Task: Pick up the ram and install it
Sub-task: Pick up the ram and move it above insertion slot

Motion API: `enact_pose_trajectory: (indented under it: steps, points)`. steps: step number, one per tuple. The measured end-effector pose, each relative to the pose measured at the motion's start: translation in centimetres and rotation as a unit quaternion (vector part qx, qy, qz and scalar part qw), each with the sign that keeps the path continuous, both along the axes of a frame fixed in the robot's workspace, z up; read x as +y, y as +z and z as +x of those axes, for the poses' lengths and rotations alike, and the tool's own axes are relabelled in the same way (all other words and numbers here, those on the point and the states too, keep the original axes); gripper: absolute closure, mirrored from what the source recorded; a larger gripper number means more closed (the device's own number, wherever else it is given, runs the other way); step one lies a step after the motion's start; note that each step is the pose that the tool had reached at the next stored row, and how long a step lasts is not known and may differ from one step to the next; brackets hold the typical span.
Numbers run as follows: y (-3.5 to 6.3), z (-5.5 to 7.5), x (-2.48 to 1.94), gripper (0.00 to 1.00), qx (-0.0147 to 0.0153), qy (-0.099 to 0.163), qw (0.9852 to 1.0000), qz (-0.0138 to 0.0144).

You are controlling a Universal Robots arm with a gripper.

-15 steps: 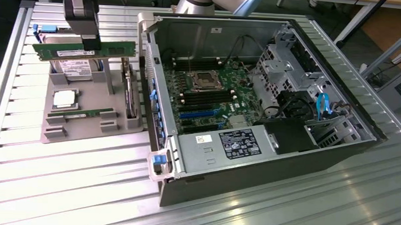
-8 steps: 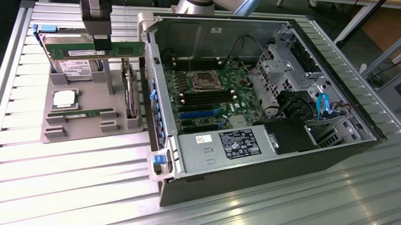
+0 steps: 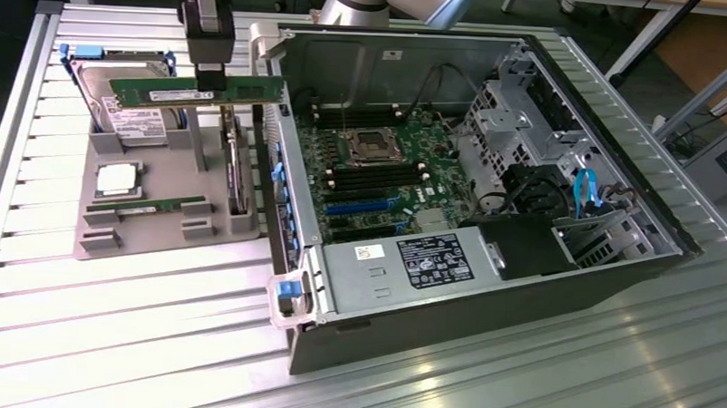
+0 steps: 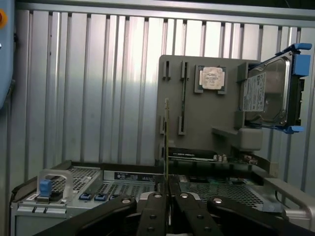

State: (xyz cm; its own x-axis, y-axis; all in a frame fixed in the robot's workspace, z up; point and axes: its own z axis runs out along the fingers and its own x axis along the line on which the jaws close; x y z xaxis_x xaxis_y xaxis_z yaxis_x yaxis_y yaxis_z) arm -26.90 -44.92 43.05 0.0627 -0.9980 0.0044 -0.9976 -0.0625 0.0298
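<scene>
- The ram [image 3: 198,91] is held up in the air, pinched tight along its top edge by the gripper [image 3: 209,69] fingers, long side level.
- It's hung above the grey tray [image 3: 177,170], just beside the open PC case [image 3: 482,290] wall.
- A second stick [image 3: 146,205] is seated in that tray, near the CPU chip [image 3: 118,179], with the hard drive [image 3: 134,119] parked further back.
</scene>
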Motion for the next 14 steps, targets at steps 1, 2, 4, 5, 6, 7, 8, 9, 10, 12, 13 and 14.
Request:
enact_pose_trajectory:
  steps: [1,2,4,5,6,7,8,9,10,12,13,14]
  points:
    - [0.00,0.2,0.00,0.87,0.0004,0.000,1.0000,0.0000]
    - [0.00,0.6,0.00,0.87,0.0013,0.000,1.0000,0.0000]
    - [0.00,1.2,0.00,0.87,0.0027,0.000,1.0000,0.0000]
    - [0.00,1.4,0.00,0.87,0.0032,0.000,1.0000,0.0000]
    - [0.00,2.9,0.00,0.87,0.0063,0.000,1.0000,0.0000]
    - [0.00,3.2,0.00,0.87,0.0070,0.000,1.0000,0.0000]
    - [0.00,3.6,0.00,0.87,0.0079,0.000,1.0000,0.0000]
    - [0.00,3.8,0.00,0.87,0.0083,0.000,1.0000,0.0000]
    - [0.00,4.0,0.00,0.87,0.0087,0.000,1.0000,0.0000]
    - [0.00,4.4,0.00,0.87,0.0097,0.000,1.0000,0.0000]
    - [0.00,4.9,0.00,0.87,0.0108,0.000,0.9999,0.0000]
    - [0.00,5.2,0.00,0.87,0.0114,0.000,0.9999,0.0000]
